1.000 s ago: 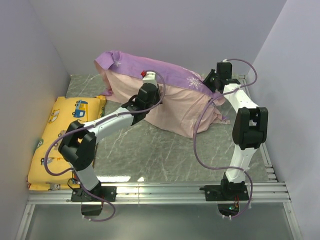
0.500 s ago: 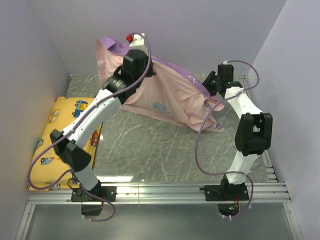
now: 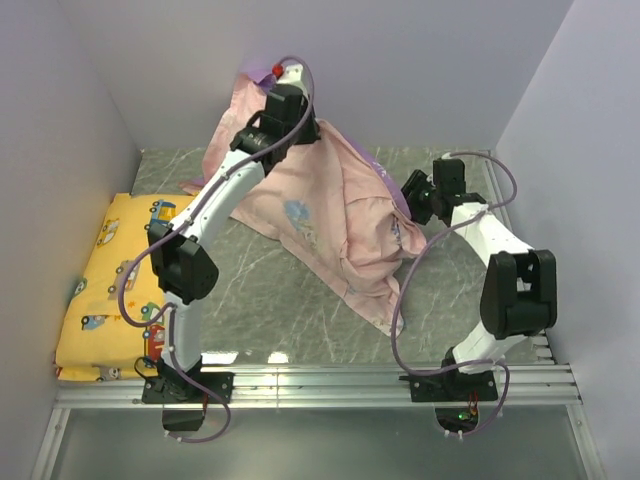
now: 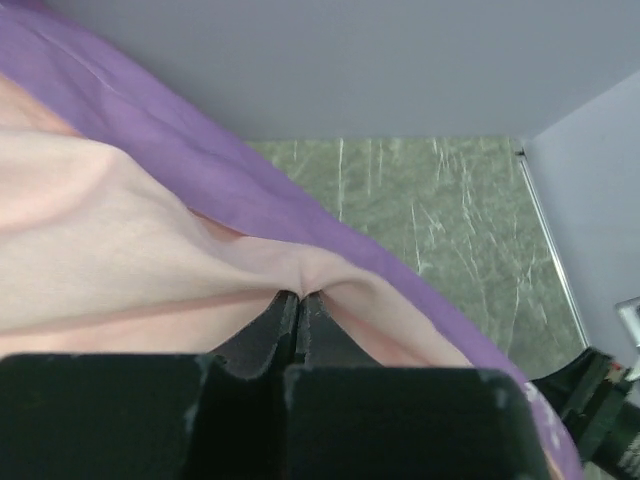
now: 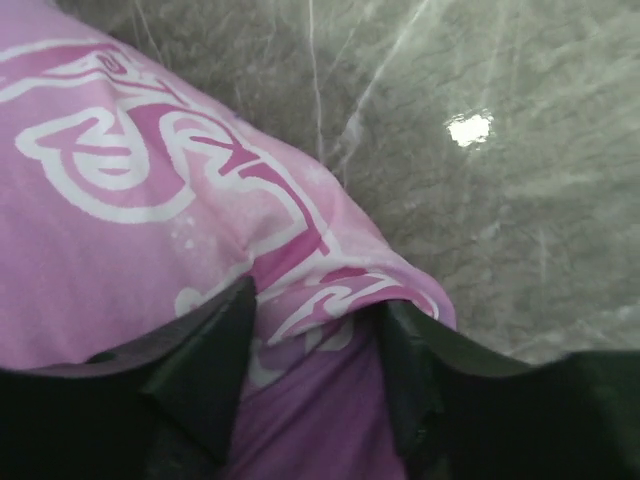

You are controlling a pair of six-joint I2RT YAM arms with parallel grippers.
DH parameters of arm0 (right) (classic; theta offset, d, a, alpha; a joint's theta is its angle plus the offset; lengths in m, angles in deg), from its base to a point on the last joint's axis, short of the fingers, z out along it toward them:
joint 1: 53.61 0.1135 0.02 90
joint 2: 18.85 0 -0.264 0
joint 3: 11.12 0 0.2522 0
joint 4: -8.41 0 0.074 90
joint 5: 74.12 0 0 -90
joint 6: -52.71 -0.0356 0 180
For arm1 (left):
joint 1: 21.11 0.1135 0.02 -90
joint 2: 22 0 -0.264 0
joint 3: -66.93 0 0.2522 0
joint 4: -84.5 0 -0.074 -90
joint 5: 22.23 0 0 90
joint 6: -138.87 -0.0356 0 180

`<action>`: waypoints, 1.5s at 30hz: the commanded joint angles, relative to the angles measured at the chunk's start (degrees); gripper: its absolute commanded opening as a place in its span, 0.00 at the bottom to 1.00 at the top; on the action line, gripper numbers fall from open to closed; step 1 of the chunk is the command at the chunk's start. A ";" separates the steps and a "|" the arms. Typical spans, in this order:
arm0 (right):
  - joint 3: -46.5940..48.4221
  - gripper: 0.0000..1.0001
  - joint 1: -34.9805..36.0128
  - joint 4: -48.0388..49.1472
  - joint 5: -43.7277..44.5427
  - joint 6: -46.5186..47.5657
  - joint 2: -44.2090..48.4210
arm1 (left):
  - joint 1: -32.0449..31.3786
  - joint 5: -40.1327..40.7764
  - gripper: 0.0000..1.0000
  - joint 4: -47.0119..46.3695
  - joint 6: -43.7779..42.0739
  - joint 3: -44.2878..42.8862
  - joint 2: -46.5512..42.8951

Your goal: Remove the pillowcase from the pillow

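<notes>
- Lavender walls box in a grey-green marble table in the top view, with a metal rail along the near edge.
- Left gripper is way up by the back wall. The pillowcase hangs off its fingers like a tent, with the pale pink inner side facing the camera. A strip of purple shows along the right-hand ridge, and the lower edge trails onto the table.
- Right gripper sits low at the right end of the cloth, fingers buried in the folds there.
- Can't make out the pillow under all that fabric.
- A yellow cushion with little vehicles lies flat by the left wall, well left of both sets of fingers. The cloth's left corner comes close to it, but I can't tell if they touch.
- Left wrist view: the fingers are pressed together with a pinch of pale pink fabric nipped right at the tips. Beyond the tips the purple outer side runs off diagonally. Bare table lies further out to the right, with wall above that.
- Right wrist view: the fingers sit either side of a bunched fold of bright pink fabric with white lettering. The cloth fills the gap, but they're open, not clamped on it. More fabric spreads left of the tips, and past them to the right is bare table with a glare spot.
</notes>
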 commanded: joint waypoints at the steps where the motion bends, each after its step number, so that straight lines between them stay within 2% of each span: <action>1: 0.86 0.64 0.72 -3.60 4.36 3.31 5.04 | -0.41 -5.21 0.00 -6.41 2.63 7.24 -4.43; 6: 8.41 0.70 0.63 -9.49 13.40 4.10 8.12 | -0.68 -5.74 0.02 -12.49 3.95 22.53 -10.67; 9: 12.55 0.74 0.54 -11.95 19.21 4.89 9.88 | -0.68 -6.09 0.09 -13.02 3.87 24.49 -12.17; 13: 16.77 0.76 0.54 -15.12 20.72 5.77 11.90 | -0.85 -6.62 0.21 -11.70 3.17 23.27 -11.83; 16: 14.41 0.76 1.15 -13.90 18.26 6.04 16.02 | -0.94 -6.71 0.29 -11.35 2.99 22.91 -12.00; 21: 7.82 0.77 5.28 -12.22 19.91 6.91 24.02 | -1.11 -6.62 0.32 -10.38 2.46 22.12 -11.65; 24: 3.17 0.77 12.91 -11.26 22.64 7.09 28.16 | -1.46 -6.71 0.34 -9.86 2.02 22.47 -12.17; 26: -1.49 0.77 18.20 -10.20 25.72 5.78 29.83 | -1.90 -6.71 0.48 -10.21 1.93 23.96 -13.75; 30: -10.02 0.77 20.93 -5.37 26.78 3.40 31.33 | -4.97 -5.22 0.71 -11.00 1.67 28.18 -18.41; 31: -11.60 0.76 20.85 -5.11 26.69 2.97 30.98 | -5.59 -4.87 0.74 -11.35 1.76 29.32 -20.68; 36: -14.69 0.66 21.64 -2.65 26.96 2.79 29.57 | -10.51 -4.78 0.85 -15.65 3.51 40.12 -27.37; 39: -15.57 0.57 21.72 -2.20 27.48 2.87 30.10 | -14.38 -2.94 0.86 -17.23 3.95 45.75 -29.66; 42: -15.83 0.44 21.72 -2.82 29.23 3.05 31.24 | -17.11 1.71 0.86 -16.80 4.13 48.48 -29.14; 43: -15.83 0.34 21.72 -3.08 29.76 3.14 31.42 | -17.46 2.94 0.85 -16.28 4.39 48.66 -28.10; 45: -15.74 0.25 21.72 -4.22 31.43 3.22 32.64 | -17.46 4.27 0.80 -15.57 4.57 48.58 -26.86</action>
